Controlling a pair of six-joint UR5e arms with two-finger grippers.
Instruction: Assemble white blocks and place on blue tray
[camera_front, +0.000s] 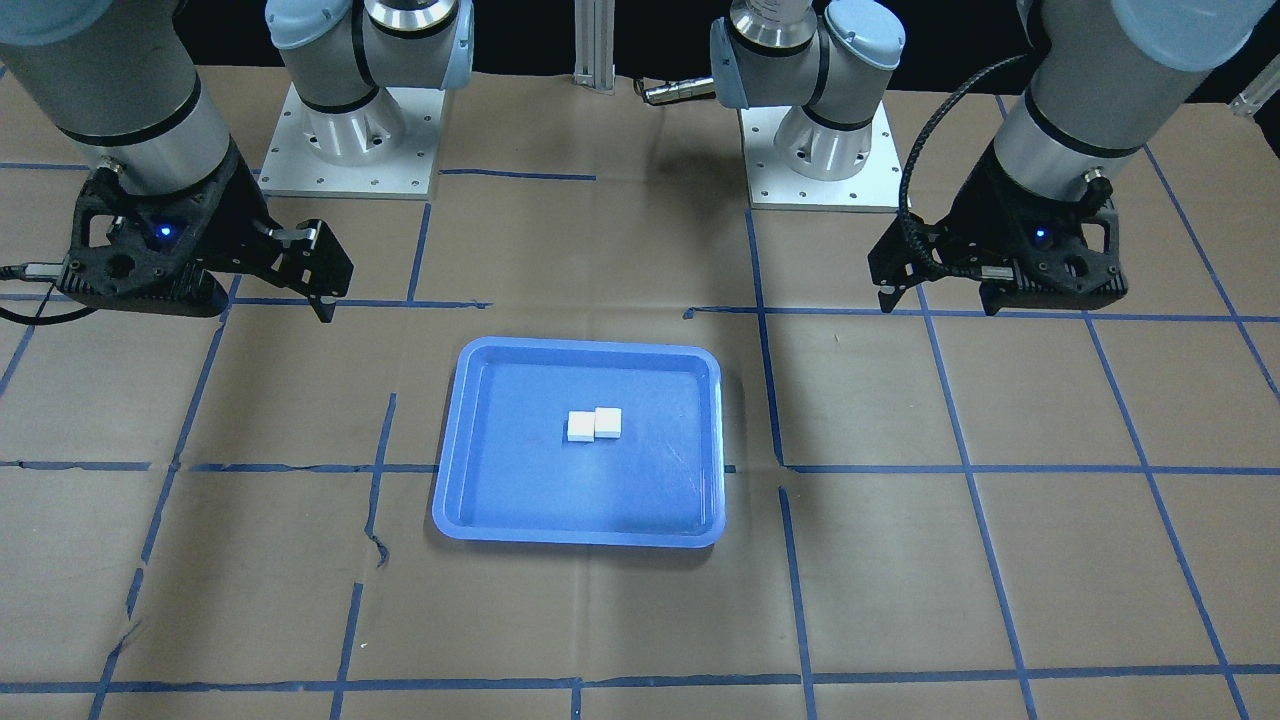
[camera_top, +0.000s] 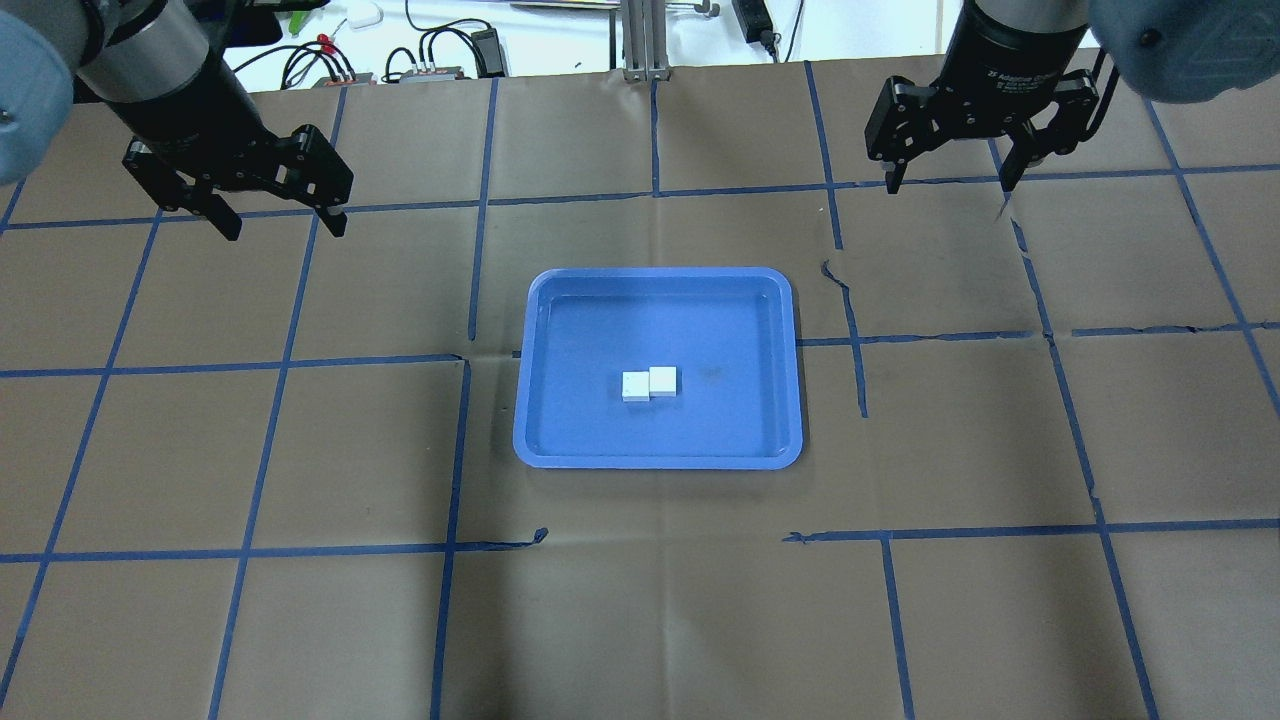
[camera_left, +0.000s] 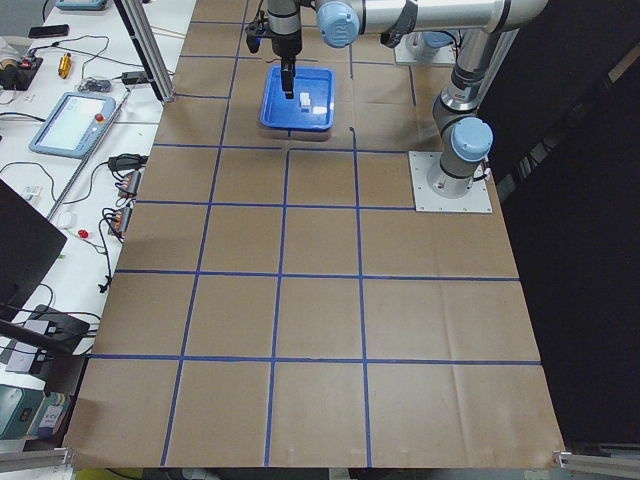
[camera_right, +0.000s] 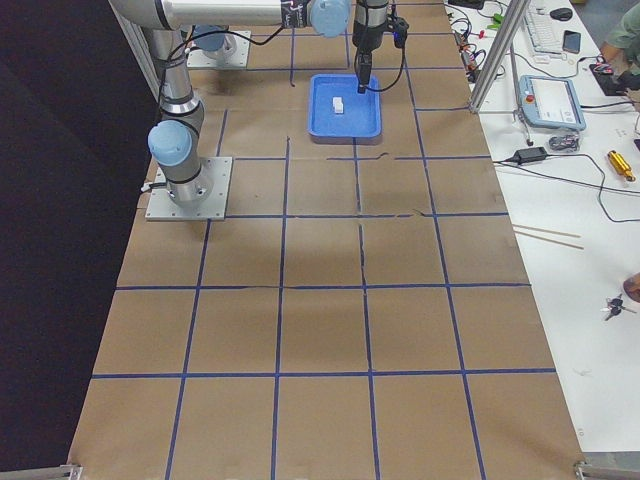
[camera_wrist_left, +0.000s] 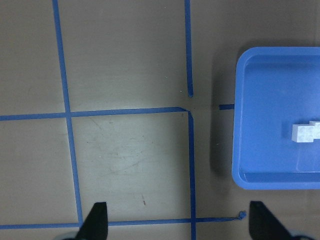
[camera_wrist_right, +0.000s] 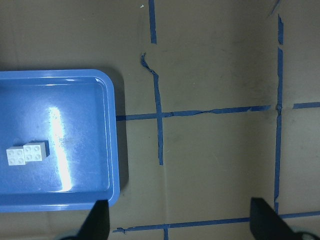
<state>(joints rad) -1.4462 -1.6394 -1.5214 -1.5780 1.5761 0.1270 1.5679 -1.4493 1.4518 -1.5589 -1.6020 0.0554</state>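
Note:
Two white blocks (camera_top: 650, 383) lie near the middle of the blue tray (camera_top: 660, 272), side by side and touching, both flat on the tray and slightly offset. They also show in the front view (camera_front: 595, 424), the left wrist view (camera_wrist_left: 302, 132) and the right wrist view (camera_wrist_right: 27, 152). My left gripper (camera_top: 285, 228) is open and empty, above the table far to the tray's left. My right gripper (camera_top: 950, 187) is open and empty, above the table far to the tray's right. Both hang well clear of the tray.
The table is covered in brown paper with a blue tape grid. The two arm bases (camera_front: 350, 150) (camera_front: 820, 160) stand at the robot's side of the table. An aluminium post (camera_top: 640, 40) and cables sit beyond the far edge.

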